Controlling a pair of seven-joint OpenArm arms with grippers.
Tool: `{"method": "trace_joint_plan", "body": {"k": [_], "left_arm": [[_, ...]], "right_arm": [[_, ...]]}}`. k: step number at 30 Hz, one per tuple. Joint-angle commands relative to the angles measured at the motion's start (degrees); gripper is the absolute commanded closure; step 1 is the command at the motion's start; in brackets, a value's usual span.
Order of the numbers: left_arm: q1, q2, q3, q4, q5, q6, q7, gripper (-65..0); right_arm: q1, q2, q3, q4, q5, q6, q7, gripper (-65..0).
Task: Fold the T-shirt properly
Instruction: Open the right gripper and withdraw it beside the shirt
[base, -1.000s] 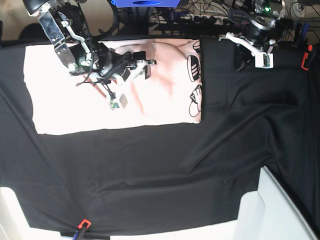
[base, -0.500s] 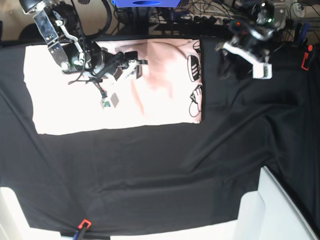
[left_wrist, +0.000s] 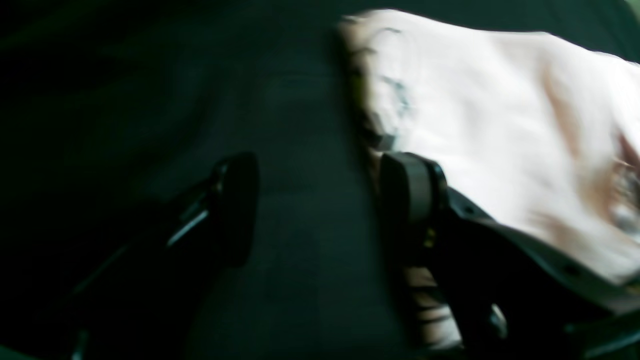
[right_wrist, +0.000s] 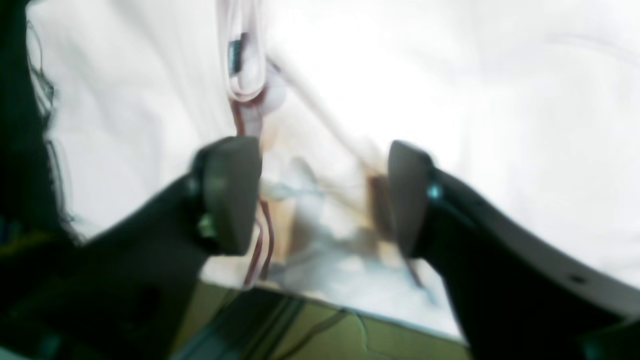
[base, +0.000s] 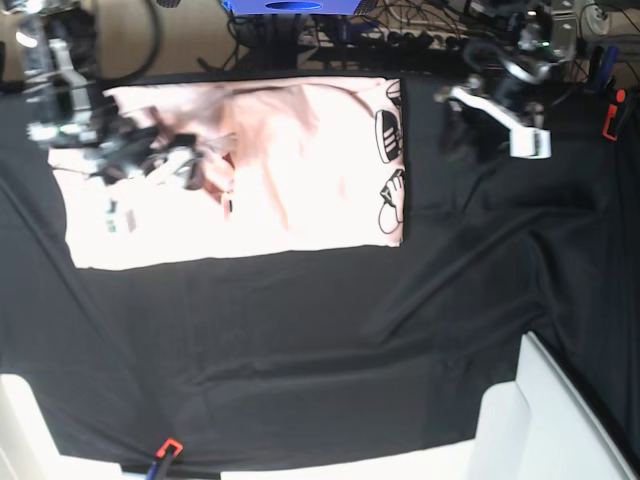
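The pale pink T-shirt (base: 290, 170) lies flat as a wide rectangle on the black table cloth (base: 330, 350), with black graphics along its right edge. My right gripper (right_wrist: 320, 195) hovers over the shirt's left part, motion-blurred in the base view (base: 190, 165), open with nothing between its fingers. My left gripper (left_wrist: 320, 205) is open over bare black cloth just right of the shirt's right edge (left_wrist: 500, 100); in the base view the left gripper (base: 462, 128) is near the top right. Both wrist views are blurred.
White bins stand at the front right (base: 560, 420) and front left (base: 20, 430). Orange clamps hold the cloth at the right edge (base: 610, 115) and the front (base: 168, 447). Cables and a blue box (base: 290, 5) line the back edge.
My right arm has swept left across the shirt and its jaws stand wider. My left gripper opened and shifted a little left toward the shirt's edge, and is still moving.
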Motion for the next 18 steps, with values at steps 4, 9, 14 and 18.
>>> {"method": "trace_joint_plan", "body": {"k": [4, 9, 14, 18], "left_arm": [[1.28, -0.49, -4.16, 0.29, -0.6, -0.64, -1.09, -37.3], [2.34, -0.49, -8.91, 0.2, -0.51, -0.64, -1.0, -37.3], [2.43, -0.49, -11.81, 0.2, -0.51, -0.64, -0.91, -37.3], [3.13, -0.49, -13.83, -0.86, -0.51, -0.64, -0.91, -37.3]], "right_arm": [[1.5, 0.15, 12.3, -5.1, 3.39, 13.44, -1.09, -50.5], [6.77, 0.33, 24.61, -16.97, 3.22, 27.51, -8.21, -53.0], [9.24, 5.43, 27.69, -26.2, 3.22, 34.19, -8.03, -53.1], [9.41, 9.47, 27.69, -30.16, 3.22, 34.28, -4.95, -53.7]]}}
